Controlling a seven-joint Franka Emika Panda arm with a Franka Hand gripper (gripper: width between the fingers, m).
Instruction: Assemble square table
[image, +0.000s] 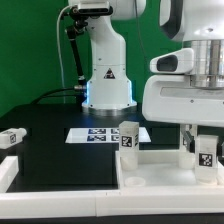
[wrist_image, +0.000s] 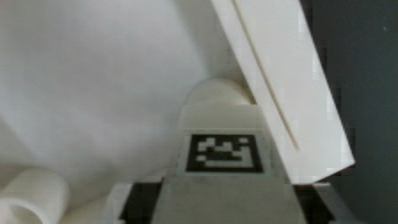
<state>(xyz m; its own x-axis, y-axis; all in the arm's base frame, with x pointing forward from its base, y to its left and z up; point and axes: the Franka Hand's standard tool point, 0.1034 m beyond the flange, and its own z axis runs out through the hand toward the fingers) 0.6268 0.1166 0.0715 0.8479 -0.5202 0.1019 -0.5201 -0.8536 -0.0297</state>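
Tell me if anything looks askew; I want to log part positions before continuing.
One leg block lies on its side at the exterior view's far left, away from the slab; the leg in the gripper stands upright. No visible damage.

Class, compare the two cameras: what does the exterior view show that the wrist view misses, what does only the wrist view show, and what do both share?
Only the exterior view shows the arm's base, the marker board, an upright leg and a lying leg at that view's left. Only the wrist view shows the raised rim running close beside the held leg's rounded tip. Both show the tagged leg in the pincer over the square table slab.
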